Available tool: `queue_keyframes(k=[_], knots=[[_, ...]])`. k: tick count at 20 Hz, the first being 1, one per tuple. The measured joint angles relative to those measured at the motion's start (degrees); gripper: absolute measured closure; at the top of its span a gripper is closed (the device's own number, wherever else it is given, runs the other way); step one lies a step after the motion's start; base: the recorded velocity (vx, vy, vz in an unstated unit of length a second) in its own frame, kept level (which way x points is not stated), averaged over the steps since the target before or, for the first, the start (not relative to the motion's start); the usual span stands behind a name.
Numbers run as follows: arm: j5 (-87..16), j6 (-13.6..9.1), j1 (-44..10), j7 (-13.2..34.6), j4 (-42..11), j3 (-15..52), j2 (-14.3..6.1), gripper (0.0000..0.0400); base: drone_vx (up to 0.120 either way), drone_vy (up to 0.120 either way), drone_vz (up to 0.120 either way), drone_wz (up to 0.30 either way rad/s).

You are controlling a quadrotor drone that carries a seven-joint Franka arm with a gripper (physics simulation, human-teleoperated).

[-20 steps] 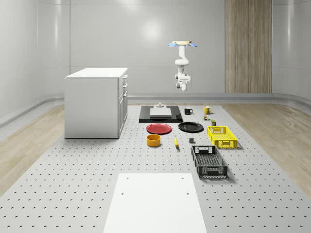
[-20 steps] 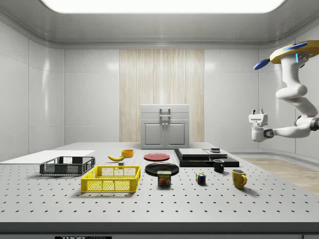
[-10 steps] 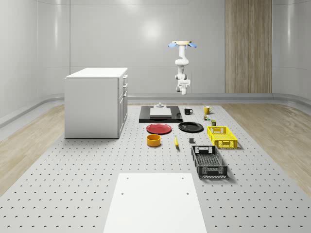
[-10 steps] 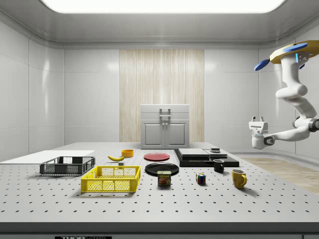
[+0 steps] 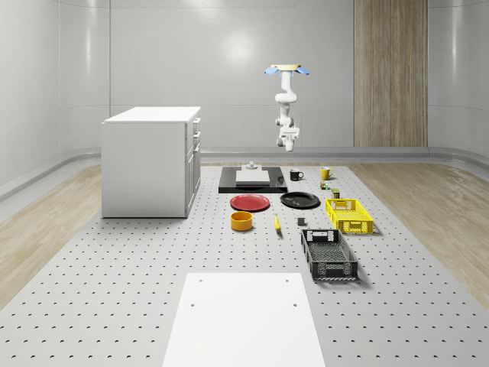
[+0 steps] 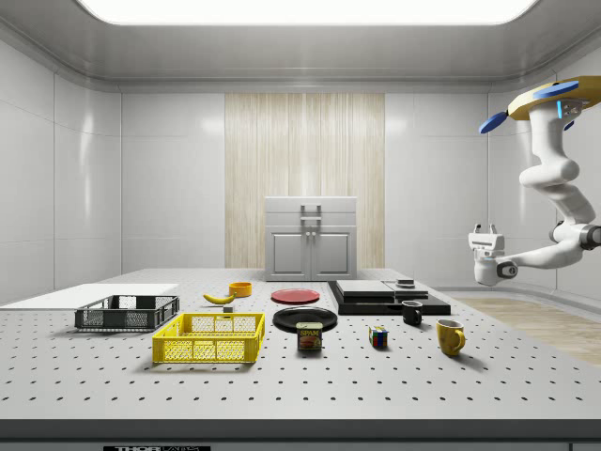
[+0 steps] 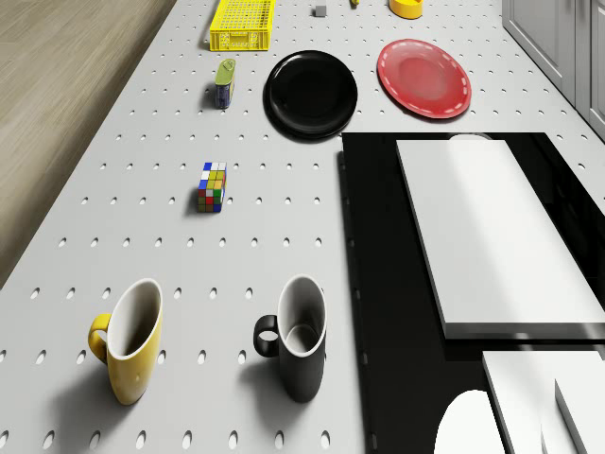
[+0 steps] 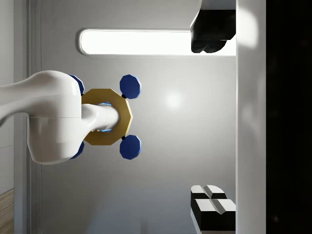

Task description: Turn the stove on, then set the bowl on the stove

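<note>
The stove (image 5: 252, 183) is a black slab with a white block on top at the table's far end, also seen as the stove (image 6: 376, 299) and the stove (image 7: 378, 312). The orange bowl (image 5: 242, 221) sits mid-table in front of the red plate; it is also the bowl (image 6: 240, 288) and the bowl (image 7: 406, 8). The drone (image 5: 287, 69) hovers high past the stove's far side. My gripper (image 6: 485, 229) hangs in the air well above and beyond the stove, fingers turned upward, open and holding nothing. The wrist view looks up at the drone (image 8: 105, 117) between the spread fingers (image 8: 212, 29).
A white cabinet (image 5: 149, 160) stands at the whole-scene view's left. A red plate (image 5: 250, 202), black plate (image 5: 299, 200), banana (image 5: 276, 222), yellow crate (image 5: 349, 215) and black crate (image 5: 328, 254) lie mid-table. Black mug (image 7: 295, 339) and yellow mug (image 7: 130, 340) stand beside the stove.
The arm has shifted a little: the gripper has sunk slightly, almost straight down. The drone and the table's objects have stayed put.
</note>
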Motion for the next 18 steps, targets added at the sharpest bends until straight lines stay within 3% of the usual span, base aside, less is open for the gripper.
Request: queue_keyframes(k=[5, 13, 18], knots=[[0.01, 0.04, -0.04, -0.02, 0.16, 0.03, -0.02, 0.0000, 0.016, -0.104, 0.000, 0.000], [-0.01, 0.32, -0.09, -0.03, 0.04, 0.08, -0.21, 0.0000, 0.120, -0.120, 0.000, 0.000], [-0.08, 0.52, -0.13, -0.04, -0.09, 0.14, -0.35, 0.0000, 0.000, -0.120, 0.000, 0.000]])
